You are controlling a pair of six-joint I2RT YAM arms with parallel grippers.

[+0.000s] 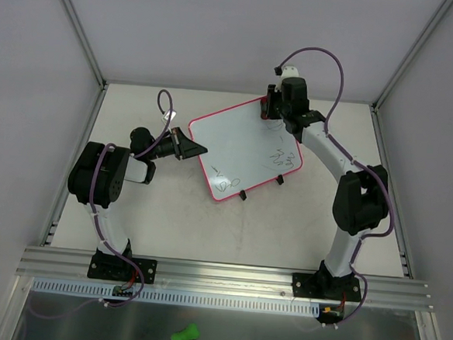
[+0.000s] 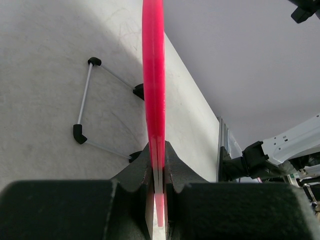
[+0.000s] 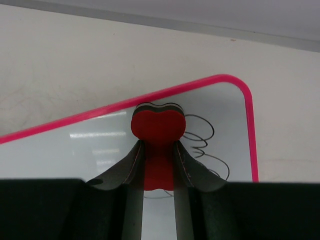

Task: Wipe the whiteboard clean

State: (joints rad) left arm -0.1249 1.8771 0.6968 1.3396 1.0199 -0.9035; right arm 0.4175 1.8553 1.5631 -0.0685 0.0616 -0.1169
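The whiteboard, white with a pink rim, stands skewed, propped at a slant over the table. Dark scribbles mark its right part, and more scribbles sit near its front corner. My left gripper is shut on the board's left edge. In the left wrist view the pink rim runs edge-on between the left gripper pads. My right gripper is over the board's far corner, shut on a red bone-shaped eraser. The eraser's head sits against the board by looping scribbles, held in the right gripper.
Small black feet stick out from the board's front edge. A thin wire leg with black tips shows beside the board. A green bone-shaped object lies below the aluminium rail. Walls and frame posts close in the table.
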